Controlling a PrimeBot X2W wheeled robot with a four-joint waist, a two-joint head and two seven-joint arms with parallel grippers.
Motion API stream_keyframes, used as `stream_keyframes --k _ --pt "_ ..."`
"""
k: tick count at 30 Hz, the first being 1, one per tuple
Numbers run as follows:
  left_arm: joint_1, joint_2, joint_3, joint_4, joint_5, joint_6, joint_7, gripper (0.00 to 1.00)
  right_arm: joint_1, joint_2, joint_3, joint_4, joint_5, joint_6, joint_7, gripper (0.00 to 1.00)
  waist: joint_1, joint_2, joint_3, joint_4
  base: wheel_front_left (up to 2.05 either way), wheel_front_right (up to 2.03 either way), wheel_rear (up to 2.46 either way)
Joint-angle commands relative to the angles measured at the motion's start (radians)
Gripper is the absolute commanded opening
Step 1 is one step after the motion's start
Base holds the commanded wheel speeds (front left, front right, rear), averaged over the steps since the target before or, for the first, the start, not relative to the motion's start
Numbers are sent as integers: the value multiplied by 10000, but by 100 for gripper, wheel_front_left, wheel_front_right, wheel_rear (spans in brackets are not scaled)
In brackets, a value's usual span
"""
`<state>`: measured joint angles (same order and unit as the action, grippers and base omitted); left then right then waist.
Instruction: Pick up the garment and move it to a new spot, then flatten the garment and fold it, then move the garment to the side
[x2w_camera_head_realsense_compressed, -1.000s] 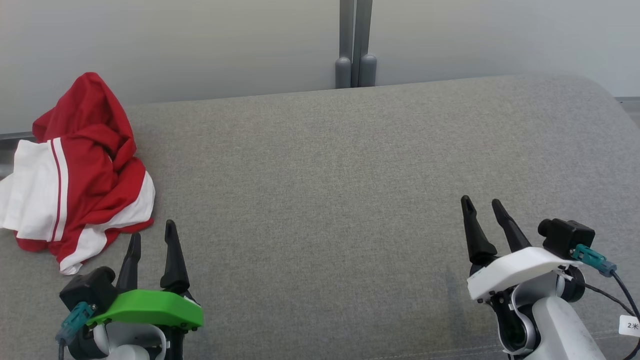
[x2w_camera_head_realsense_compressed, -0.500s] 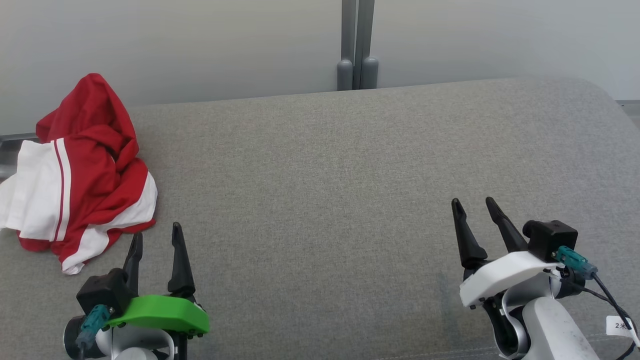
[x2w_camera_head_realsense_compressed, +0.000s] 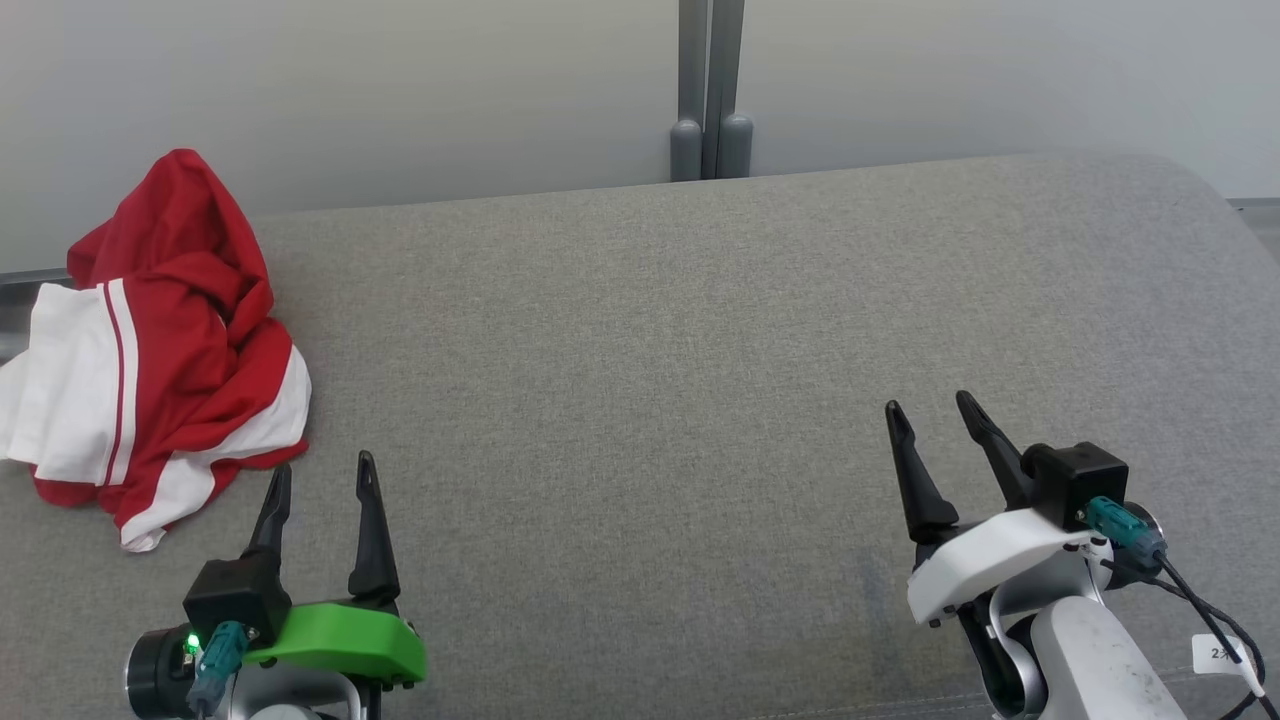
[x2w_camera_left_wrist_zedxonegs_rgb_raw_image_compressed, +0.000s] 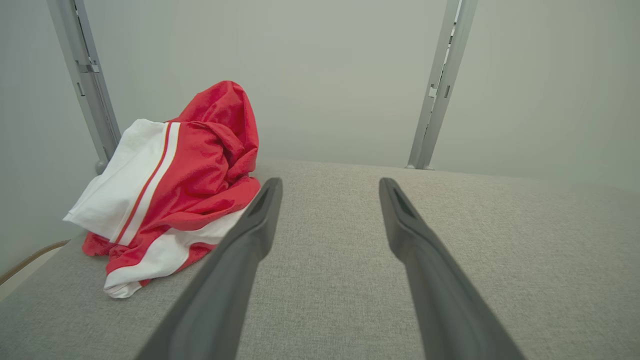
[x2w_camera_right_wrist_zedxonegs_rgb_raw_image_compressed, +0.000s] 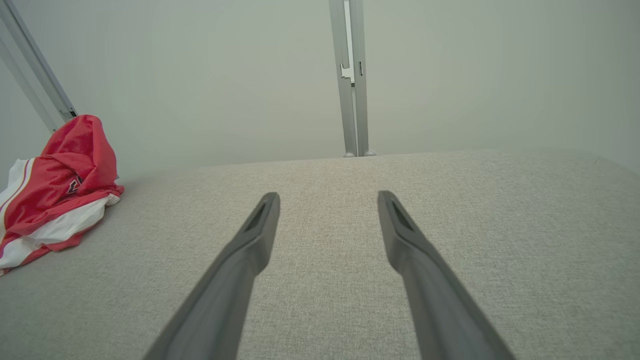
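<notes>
My left hand (x2w_camera_head_realsense_compressed: 324, 462) and right hand (x2w_camera_head_realsense_compressed: 927, 400) hover spread and empty over the grey bench (x2w_camera_head_realsense_compressed: 650, 350). The crumpled red-and-white jersey (x2w_camera_head_realsense_compressed: 170, 340) lies at its left edge, near my left hand.

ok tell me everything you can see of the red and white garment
The garment is a crumpled heap of red cloth with broad white panels and thin red stripes, smooth like sportswear. It lies bunched, peaked at the back, at the left end of the grey fabric surface. The open left pincer is beside its near edge, not touching.
</notes>
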<state>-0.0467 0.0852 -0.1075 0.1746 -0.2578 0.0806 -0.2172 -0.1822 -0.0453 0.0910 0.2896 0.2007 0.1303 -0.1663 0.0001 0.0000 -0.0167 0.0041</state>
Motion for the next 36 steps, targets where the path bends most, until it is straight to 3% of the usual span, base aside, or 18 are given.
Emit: stream_keyframes --k 1,11,28,36 --pt "72 111 -38 -37 213 55 -86 100 98 -56 51 -103 -200 6 -84 100 -1 0 3 8 0 0 0" --pt "74 201 -181 96 916 -62 -248 100 165 -65 90 -223 -756 5 -244 100 -1 0 12 31 0 0 0" --pt "382 153 -257 -343 1981 192 -507 100 345 -72 293 -354 -489 6 -411 100 -1 0 -55 18 0 0 0" --pt "411 111 -201 -388 1815 106 -481 100 311 -72 290 -241 81 6 -411 100 -1 0 -53 17 0 0 0"
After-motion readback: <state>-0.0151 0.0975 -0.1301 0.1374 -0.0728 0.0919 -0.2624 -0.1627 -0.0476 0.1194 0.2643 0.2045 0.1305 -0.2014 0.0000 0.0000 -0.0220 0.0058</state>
